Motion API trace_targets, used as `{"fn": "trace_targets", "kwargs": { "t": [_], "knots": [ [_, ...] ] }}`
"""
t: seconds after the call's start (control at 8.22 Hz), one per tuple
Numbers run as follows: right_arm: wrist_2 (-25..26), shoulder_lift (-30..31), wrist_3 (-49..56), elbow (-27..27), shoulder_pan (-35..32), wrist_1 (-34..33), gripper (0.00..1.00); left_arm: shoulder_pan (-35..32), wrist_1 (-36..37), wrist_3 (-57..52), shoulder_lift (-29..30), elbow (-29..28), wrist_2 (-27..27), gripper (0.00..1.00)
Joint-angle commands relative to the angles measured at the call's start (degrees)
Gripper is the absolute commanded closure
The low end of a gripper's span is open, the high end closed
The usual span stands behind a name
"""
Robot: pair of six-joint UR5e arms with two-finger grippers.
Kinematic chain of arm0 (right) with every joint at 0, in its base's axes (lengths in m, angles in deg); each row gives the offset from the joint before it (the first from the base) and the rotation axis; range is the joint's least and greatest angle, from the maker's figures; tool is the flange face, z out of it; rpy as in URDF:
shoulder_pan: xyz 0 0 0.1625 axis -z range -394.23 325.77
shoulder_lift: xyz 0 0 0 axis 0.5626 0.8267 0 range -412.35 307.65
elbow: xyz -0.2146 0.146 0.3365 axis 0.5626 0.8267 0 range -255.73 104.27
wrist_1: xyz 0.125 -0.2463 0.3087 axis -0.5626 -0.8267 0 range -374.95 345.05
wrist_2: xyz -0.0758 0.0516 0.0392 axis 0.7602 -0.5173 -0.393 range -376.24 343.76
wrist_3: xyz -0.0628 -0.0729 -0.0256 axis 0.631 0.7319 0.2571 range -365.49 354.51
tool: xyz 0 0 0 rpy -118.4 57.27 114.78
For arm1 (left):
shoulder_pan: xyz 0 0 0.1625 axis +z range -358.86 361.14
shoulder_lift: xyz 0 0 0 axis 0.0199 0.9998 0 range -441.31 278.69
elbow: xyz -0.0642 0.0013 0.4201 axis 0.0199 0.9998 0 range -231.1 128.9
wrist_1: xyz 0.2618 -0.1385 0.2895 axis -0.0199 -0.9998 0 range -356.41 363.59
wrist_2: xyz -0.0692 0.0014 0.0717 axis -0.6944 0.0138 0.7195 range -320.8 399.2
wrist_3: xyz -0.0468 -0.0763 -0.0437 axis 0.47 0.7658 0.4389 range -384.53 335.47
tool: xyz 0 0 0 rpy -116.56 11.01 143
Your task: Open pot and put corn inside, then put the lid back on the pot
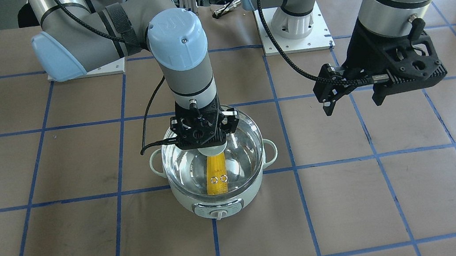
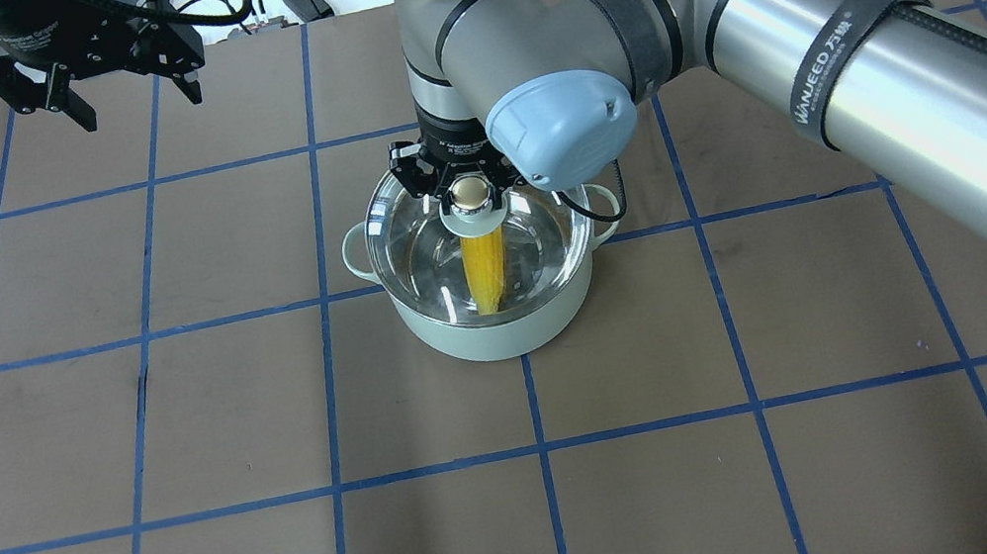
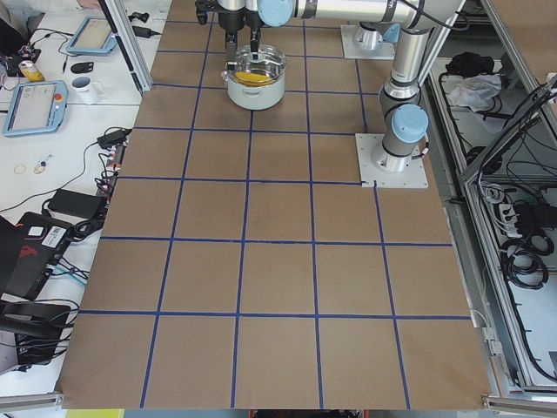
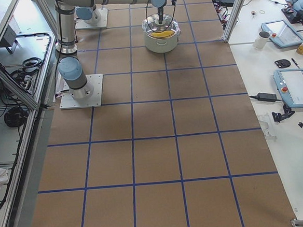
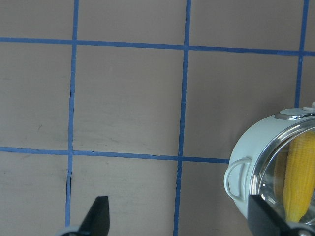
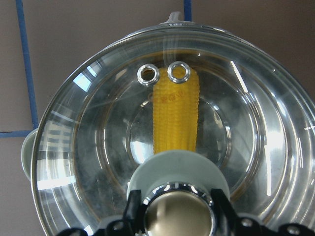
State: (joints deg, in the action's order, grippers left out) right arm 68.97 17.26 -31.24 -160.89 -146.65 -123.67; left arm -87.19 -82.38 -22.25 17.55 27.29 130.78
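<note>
Over the pot [image 2: 503, 331], the right gripper [image 2: 470, 197] seems clamped on the knob of the lid [image 2: 411, 235]; the corn [image 2: 485, 268] lies inside. The left gripper [image 2: 137, 96] hangs well apart, jaws spread.

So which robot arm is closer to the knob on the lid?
The right one. The right tool is closed around the knob on top of the lid, which sits on the pot. The left tool hangs open off to the side, above bare table.
</note>
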Motion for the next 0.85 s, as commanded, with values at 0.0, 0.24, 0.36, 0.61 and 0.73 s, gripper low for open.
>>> {"fn": "trace_targets", "kwargs": {
  "t": [0.0, 0.24, 0.36, 0.61, 0.73],
  "knots": [
    [-0.1, 0.0, 0.0, -0.1, 0.0, -0.3, 0.98, 0.0, 0.0, 0.0, 0.2, 0.0, 0.0, 0.0],
    [-0.1, -0.1, 0.3, -0.1, 0.0, -1.0, 0.95, 0.0, 0.0, 0.0, 0.2, 0.1, 0.0, 0.0],
    [0.0, -0.2, 0.4, -0.1, 0.0, -1.0, 0.93, 0.0, 0.0, 0.0, 0.3, 0.1, 0.0, 0.0],
    [0.0, -0.3, 0.4, -0.1, 0.0, -1.0, 0.84, 0.0, 0.0, 0.0, 0.3, 0.1, 0.0, 0.0],
    [0.0, -0.3, 0.4, -0.2, 0.0, -1.0, 0.8, 0.0, 0.0, 0.0, 0.3, 0.1, 0.0, 0.0]
  ]
}}
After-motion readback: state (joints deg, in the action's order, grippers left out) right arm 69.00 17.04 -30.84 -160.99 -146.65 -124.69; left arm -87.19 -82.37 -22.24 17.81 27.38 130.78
